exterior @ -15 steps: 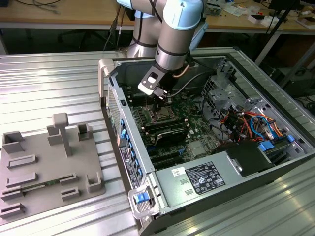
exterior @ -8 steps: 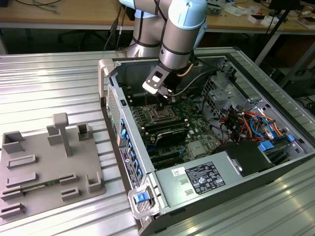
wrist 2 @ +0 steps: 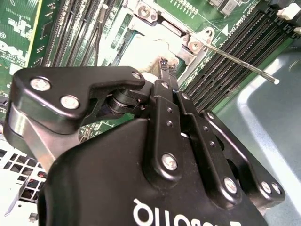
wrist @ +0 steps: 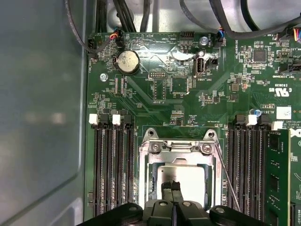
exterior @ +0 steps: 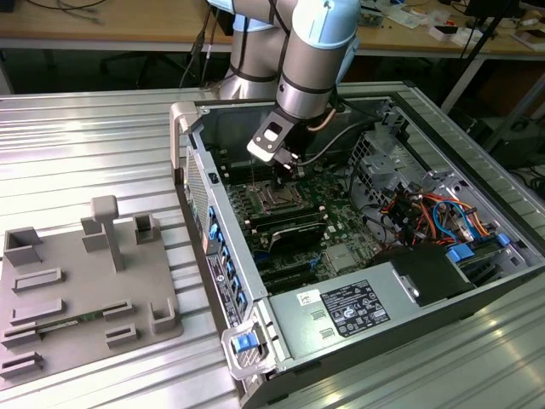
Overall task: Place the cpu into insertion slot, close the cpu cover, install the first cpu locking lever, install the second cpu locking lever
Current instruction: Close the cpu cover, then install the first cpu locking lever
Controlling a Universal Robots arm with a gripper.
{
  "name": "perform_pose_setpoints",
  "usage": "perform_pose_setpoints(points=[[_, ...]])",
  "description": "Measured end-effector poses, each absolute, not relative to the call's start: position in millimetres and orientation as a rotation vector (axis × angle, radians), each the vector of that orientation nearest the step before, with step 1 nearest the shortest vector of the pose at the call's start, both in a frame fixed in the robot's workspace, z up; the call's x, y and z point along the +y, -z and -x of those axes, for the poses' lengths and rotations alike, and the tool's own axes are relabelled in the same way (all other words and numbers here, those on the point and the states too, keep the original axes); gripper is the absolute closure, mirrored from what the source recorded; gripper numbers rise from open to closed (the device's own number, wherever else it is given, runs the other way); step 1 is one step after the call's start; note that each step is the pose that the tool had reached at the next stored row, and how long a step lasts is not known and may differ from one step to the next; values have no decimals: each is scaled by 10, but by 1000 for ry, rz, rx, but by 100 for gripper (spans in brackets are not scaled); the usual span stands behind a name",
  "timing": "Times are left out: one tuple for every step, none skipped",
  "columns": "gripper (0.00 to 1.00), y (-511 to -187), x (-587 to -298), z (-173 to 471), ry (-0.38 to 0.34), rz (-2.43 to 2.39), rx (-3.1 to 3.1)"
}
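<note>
While the gripper (wrist: pixel 171 185) hovers with fingers pressed together, holding nothing: cpu (wrist: pixel 183 175) seated in insertion slot (exterior: pixel 274 201), directly under fingertips; cpu cover (wrist: pixel 178 151) apparently lowered around it; locking lever (wrist 2: pixel 235 61) alongside, seemingly unlatched. Levers outstanding.

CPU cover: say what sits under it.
The cpu shows pale through the cpu cover cut-out. The end effector hides one edge; anything beneath is covered.

Above the insertion slot (exterior: pixel 277 201) the open case (exterior: pixel 197 170) leaves room; memory slots (wrist: pixel 112 169) flank it, a raised lever (wrist 2: pixel 240 63) slants up just beside, cables (exterior: pixel 423 213) crowd the exterior view's right
</note>
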State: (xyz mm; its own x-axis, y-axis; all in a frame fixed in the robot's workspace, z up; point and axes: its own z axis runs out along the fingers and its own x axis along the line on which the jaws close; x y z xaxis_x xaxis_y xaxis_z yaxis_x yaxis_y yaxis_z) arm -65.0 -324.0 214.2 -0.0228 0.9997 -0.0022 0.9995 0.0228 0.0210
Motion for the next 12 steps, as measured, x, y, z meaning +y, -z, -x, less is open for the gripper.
perform_pose_setpoints(points=[[89,-2143,-3252,650,-21,-2185,2235],[89,-2143,-3270,650,-21,-2185,2235],[89,-2143,-3276,650,-21,-2185,2235],[89,-2143,-3285,648,-21,-2185,2235],[89,-2142,-3288,642,-21,-2185,2235],[89,-2143,-3289,630,-21,-2185,2235],[89,-2143,-3289,619,-21,-2185,2235],[89,-2143,-3290,606,-21,-2185,2235],[89,-2143,-3290,605,-21,-2185,2235],[89,-2143,-3289,603,-21,-2185,2235],[89,-2143,-3289,601,-21,-2185,2235],[89,-2143,-3289,601,-21,-2185,2235]])
